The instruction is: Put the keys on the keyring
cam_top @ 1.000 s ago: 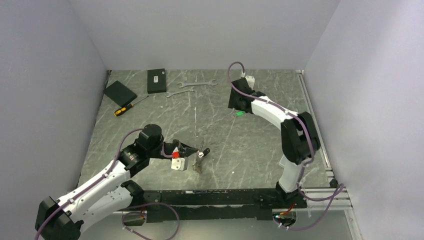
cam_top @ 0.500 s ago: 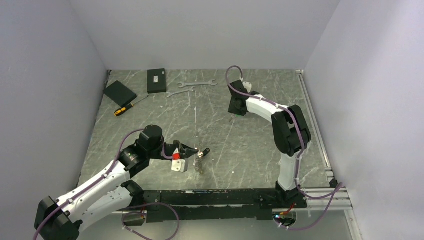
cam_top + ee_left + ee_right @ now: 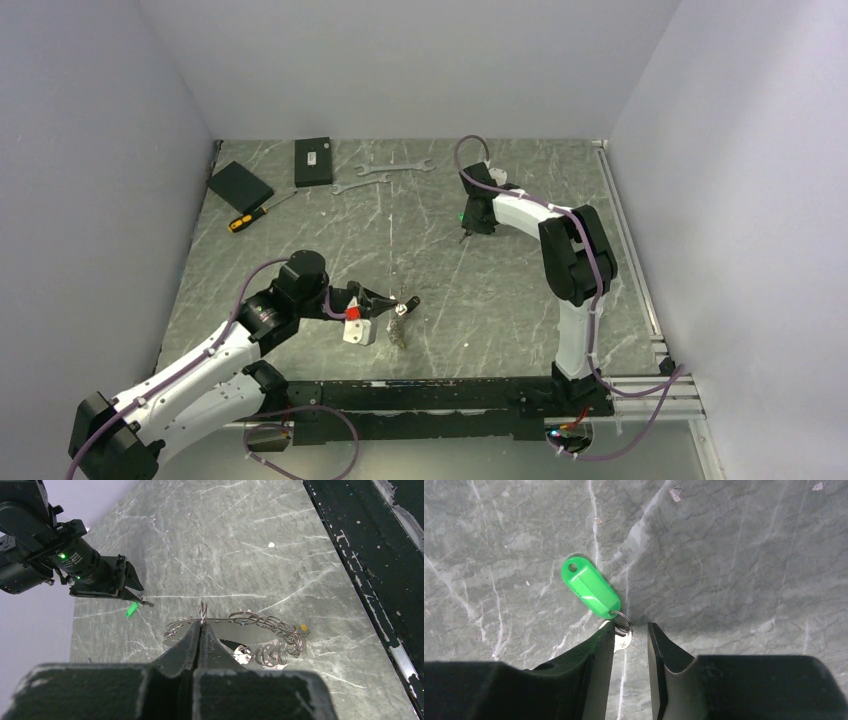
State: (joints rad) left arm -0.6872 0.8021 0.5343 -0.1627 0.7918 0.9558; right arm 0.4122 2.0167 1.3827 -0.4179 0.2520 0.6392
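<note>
The keys [image 3: 623, 639] lie flat on the table by a small split ring, with a bright green tag [image 3: 590, 587] attached. My right gripper [image 3: 631, 630] hangs right over them, open to a narrow gap; the key head sits against its left finger, with free space to the right finger. From above, the right gripper [image 3: 466, 225] points down at the back middle, the green tag [image 3: 461, 213] just showing. The keyring [image 3: 270, 625], a wire loop carrying several small rings, is pinched in my shut left gripper [image 3: 201, 625] near the front.
Two silver wrenches [image 3: 397, 167] lie at the back. Two black boxes [image 3: 313, 161] and a yellow-handled screwdriver [image 3: 255, 213] are at the back left. A small yellow tag [image 3: 303, 627] hangs among the rings. A black rail [image 3: 450, 390] runs along the near edge.
My right gripper has moved straight down over the keys, and its jaws have narrowed around the key head. The left arm stays put, still gripping the keyring.
</note>
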